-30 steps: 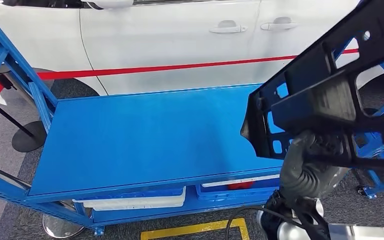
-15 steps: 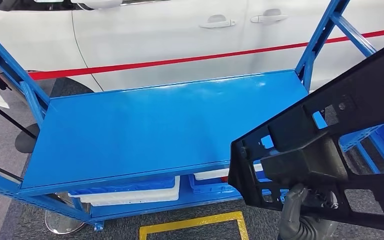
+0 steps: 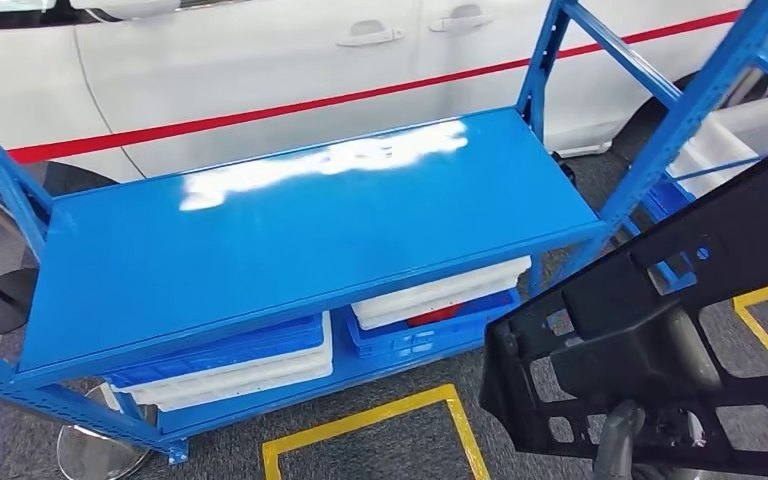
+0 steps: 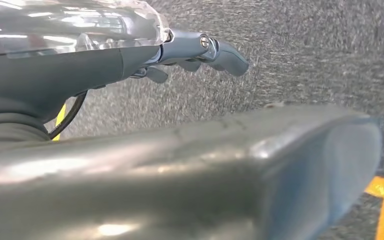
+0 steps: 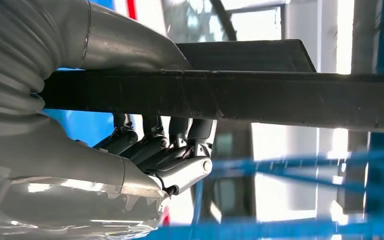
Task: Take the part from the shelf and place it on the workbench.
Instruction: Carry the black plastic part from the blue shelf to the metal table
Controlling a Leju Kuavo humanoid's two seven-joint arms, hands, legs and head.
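Note:
A large black plastic part (image 3: 660, 340) with several cut-outs fills the lower right of the head view, off the near right corner of the blue rack's flat top (image 3: 290, 230). My right hand (image 3: 625, 440) grips it from below. In the right wrist view the dark fingers (image 5: 165, 150) curl under the part's flat black edge (image 5: 260, 95) and the thumb lies over it. My left hand (image 4: 195, 50) hangs over the grey carpet with its fingers loosely out and nothing in them.
Blue and white bins (image 3: 240, 360) (image 3: 440, 300) sit on the rack's lower level. A second blue rack frame (image 3: 700, 90) rises at the right. A white car (image 3: 260, 60) with a red barrier belt in front of it stands behind. Yellow floor lines (image 3: 380, 415) and a round stand base (image 3: 100, 450) lie in front.
The whole picture has shifted, so the camera has moved: the blue top now sits further left and away. The black part stays in my right hand and shows lower in the picture.

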